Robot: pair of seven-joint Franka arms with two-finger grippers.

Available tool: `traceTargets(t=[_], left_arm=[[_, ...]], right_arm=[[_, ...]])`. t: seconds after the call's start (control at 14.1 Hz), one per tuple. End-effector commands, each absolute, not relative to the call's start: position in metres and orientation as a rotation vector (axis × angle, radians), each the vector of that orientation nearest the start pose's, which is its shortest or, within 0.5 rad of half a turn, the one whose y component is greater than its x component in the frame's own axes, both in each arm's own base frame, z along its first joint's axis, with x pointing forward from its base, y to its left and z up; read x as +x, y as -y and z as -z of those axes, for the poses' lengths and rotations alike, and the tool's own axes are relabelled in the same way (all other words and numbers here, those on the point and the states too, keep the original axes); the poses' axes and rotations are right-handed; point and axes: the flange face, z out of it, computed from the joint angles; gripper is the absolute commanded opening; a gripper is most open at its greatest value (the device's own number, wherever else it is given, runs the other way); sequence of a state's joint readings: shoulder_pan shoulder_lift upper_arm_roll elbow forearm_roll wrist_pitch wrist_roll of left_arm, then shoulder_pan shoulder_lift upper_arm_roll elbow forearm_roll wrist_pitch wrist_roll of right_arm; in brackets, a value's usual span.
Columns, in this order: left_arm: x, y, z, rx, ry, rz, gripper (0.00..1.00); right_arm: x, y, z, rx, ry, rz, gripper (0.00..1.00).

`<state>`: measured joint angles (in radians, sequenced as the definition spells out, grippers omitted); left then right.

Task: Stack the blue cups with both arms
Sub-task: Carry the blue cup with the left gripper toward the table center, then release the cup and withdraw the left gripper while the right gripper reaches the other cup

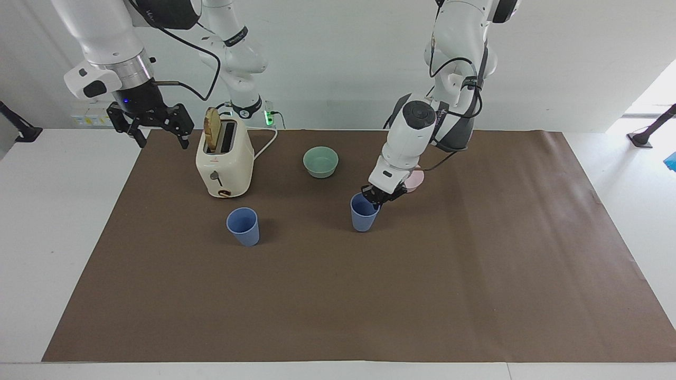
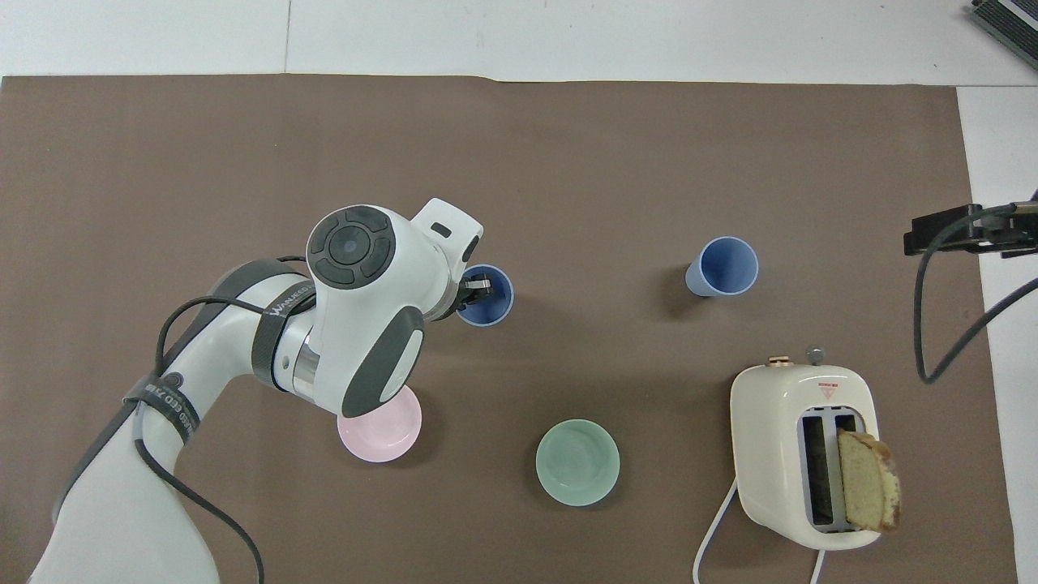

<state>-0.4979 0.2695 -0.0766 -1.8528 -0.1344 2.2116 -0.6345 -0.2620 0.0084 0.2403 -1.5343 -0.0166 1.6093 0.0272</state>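
Left gripper (image 1: 378, 196): arm angled steeply down, clamped on the rim of one blue cup (image 1: 363, 213); right gripper (image 1: 156, 122): raised beside the toaster (image 1: 224, 161), fingers spread, waiting.

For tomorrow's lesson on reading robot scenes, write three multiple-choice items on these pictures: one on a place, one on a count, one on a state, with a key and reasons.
1. Where is the slice of bread?
A. in the toaster's slot
B. in the green bowl
C. flat on the brown mat

2. How many bowls are on the mat?
A. one
B. two
C. four

3. What is the left gripper doing?
A. hanging open over the toaster
B. resting shut in the pink bowl
C. pinching the rim of a blue cup

Key:
1 A: the slice of bread stands up out of the toaster.
2 B: only the green bowl and the pink bowl show.
3 C: the left gripper is shut on the held blue cup, one finger inside it; the other blue cup stands alone, and the right gripper waits open over the table's edge.
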Motion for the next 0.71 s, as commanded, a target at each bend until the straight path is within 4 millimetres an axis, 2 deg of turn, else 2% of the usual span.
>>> traceTargets(t=[0.0, 0.14, 0.21, 0.28, 0.35, 0.42, 0.5, 0.64], left_arm=[[0.532, 0.342, -0.384, -3.288, 0.241, 0.052, 0.00], [0.532, 0.341, -0.383, -3.287, 0.239, 0.051, 0.00], [0.532, 0.341, -0.383, -3.288, 0.236, 0.051, 0.09], [0.532, 0.341, -0.383, -3.288, 0.236, 0.051, 0.44], [0.533, 0.341, -0.384, -3.288, 0.236, 0.053, 0.90], [0.537, 0.337, -0.387, -3.288, 0.252, 0.057, 1.00], [0.540, 0.334, -0.391, -3.285, 0.259, 0.059, 1.00], [0.547, 0.317, -0.403, -3.260, 0.273, 0.070, 1.00]], right_arm=[[0.554, 0.015, -0.641, -3.145, -0.070, 0.110, 1.00], [0.553, 0.014, -0.641, -3.146, -0.075, 0.120, 1.00], [0.554, 0.014, -0.639, -3.144, -0.077, 0.117, 1.00], [0.554, 0.012, -0.640, -3.144, -0.072, 0.122, 1.00], [0.555, 0.011, -0.640, -3.143, -0.070, 0.141, 1.00], [0.555, 0.011, -0.637, -3.144, -0.070, 0.139, 1.00], [0.554, 0.011, -0.635, -3.144, -0.067, 0.131, 1.00], [0.554, 0.009, -0.628, -3.143, -0.068, 0.112, 1.00]])
